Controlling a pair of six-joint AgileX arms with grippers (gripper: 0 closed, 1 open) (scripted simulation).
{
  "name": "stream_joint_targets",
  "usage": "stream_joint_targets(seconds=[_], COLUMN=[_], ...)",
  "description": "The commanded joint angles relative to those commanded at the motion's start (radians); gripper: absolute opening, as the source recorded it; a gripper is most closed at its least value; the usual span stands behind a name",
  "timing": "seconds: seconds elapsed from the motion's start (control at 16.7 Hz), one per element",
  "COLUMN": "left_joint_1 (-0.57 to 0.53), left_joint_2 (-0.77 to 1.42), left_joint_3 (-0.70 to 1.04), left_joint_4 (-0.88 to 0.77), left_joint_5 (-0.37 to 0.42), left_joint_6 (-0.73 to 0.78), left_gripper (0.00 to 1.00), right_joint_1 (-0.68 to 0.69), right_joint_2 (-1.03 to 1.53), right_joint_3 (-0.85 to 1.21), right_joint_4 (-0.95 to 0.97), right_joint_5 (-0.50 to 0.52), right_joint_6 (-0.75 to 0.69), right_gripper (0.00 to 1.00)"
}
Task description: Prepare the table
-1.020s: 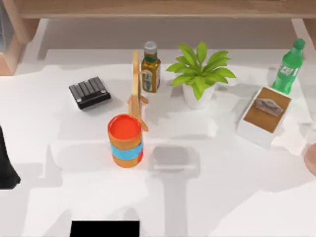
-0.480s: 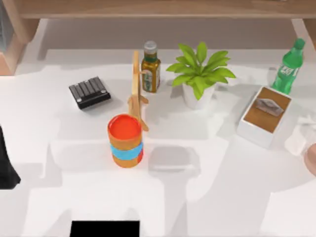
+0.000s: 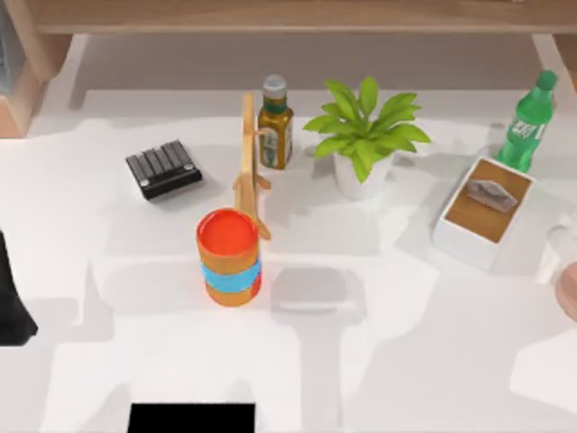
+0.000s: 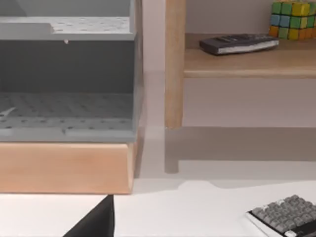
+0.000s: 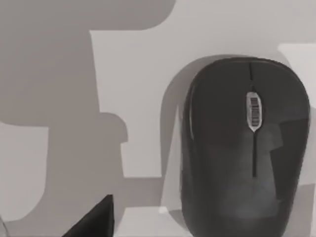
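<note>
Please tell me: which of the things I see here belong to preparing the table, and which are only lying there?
Belongs to the job:
- large plain white table

Lying about:
- orange cup with blue band
- green potted plant
- green plastic bottle
- black computer mouse
- small black keyboard

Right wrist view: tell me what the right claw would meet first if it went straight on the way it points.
Probably the black computer mouse lying on the white table, directly ahead of the wrist camera. How far off it lies is unclear.

grey perforated bin (image 4: 66,74) on wooden base, shelf with remote (image 4: 238,43), colour cube (image 4: 294,19), keyboard corner (image 4: 291,215)
</note>
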Motion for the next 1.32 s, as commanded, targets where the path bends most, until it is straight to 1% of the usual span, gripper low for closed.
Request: stream_joint_targets(seconds=[0.3,0.66,1.02,1.32], left_joint_1=[0.0,0.0,0.0,0.0], left_joint_2=[0.0,0.0,0.0,0.0], left_joint_3=[0.0,0.0,0.0,0.0], left_joint_4=[0.0,0.0,0.0,0.0], left_joint_5=[0.0,0.0,0.0,0.0], left_joint_6=[0.0,0.0,0.0,0.0], left_gripper=[1.0,1.0,1.0,1.0], right_joint_1=[-0.005,-0.004,0.001,0.001], right_joint_2=[-0.007,-0.01,0.009,0.009], right_joint_3=[-0.021,-0.096,-0.101,-0.101], right_joint_4=[0.014,0.083,0.11,0.11], right_joint_5=[0.0,0.0,0.0,0.0], right_joint_6=[-0.003,-0.004,0.001,0.001], right_gripper=[1.0,1.0,1.0,0.62])
